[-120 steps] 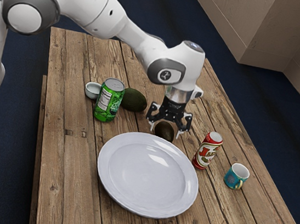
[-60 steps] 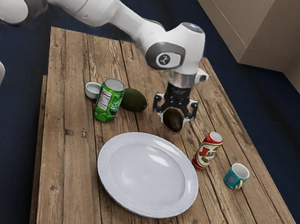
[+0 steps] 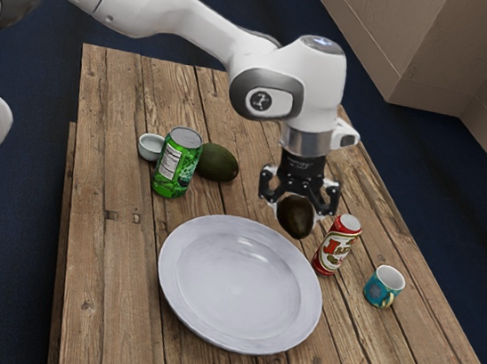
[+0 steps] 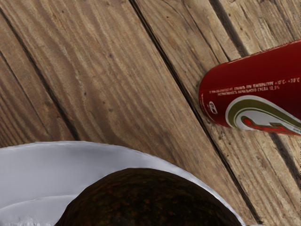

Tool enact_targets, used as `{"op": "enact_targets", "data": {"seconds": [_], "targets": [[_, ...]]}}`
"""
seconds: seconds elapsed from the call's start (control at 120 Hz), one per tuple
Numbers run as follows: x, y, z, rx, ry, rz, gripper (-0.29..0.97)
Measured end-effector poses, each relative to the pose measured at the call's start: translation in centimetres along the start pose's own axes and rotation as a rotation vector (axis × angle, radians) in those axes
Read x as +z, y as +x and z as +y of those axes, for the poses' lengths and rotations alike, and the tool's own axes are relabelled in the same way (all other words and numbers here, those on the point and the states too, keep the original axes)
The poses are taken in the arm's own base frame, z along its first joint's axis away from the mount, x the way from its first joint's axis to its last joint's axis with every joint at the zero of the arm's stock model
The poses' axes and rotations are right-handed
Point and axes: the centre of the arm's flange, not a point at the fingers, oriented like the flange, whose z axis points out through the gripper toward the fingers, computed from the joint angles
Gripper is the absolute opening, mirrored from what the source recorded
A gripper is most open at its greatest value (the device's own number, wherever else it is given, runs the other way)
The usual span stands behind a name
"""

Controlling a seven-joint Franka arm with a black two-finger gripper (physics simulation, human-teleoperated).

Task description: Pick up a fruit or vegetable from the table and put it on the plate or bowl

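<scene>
- Lifted off the bench since a second ago, the avocado (image 3: 297,220) now hangs in the tool (image 3: 296,212), which has carried it toward the exterior view's right, closer to the red can (image 3: 336,244).
- Both fingers of the tool pinch the avocado from two sides, and its long axis runs roughly up and down between them.
- Directly below the tool, the wrist view has the avocado (image 4: 150,200) overlapping the plate's (image 4: 42,174) rim, so the fruit seems to hang over the plate's edge and not its middle.
- Most of the plate (image 3: 229,292) lies from the tool toward the exterior view's lower left. That is the way the coming move should go, and the plate is bare with plenty of room.
- Just beside the tool, on the exterior view's right, the red can (image 4: 254,96) stands apart from the fruit but close. I judge it the one thing to avoid brushing.
- Farther out on that side, a blue cup (image 3: 383,286) sits near the bench (image 3: 98,262) edge.
- Well away on the other side are a second avocado (image 3: 217,162), a green can (image 3: 177,162) and a small white bowl (image 3: 150,146), all clear of the path.
</scene>
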Motion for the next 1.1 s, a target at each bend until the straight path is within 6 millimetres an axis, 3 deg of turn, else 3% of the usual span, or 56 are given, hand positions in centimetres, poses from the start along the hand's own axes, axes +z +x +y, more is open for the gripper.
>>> {"op": "enact_targets", "data": {"seconds": [0.25, 0.558, 0.883, 0.95, 1.1], "targets": [[0.3, 0.8, -0.2, -0.048, 0.007, 0.005, 0.35], [0.6, -3.1, 1.0, -0.021, 0.008, -0.009, 0.35], [0.8, -4.8, 1.5, -0.039, 0.008, -0.016, 0.36], [0.8, -5.3, 1.6, -0.042, 0.005, -0.021, 0.48], [0.7, -6.0, 1.8, -0.051, 0.0, -0.028, 0.61]]}}
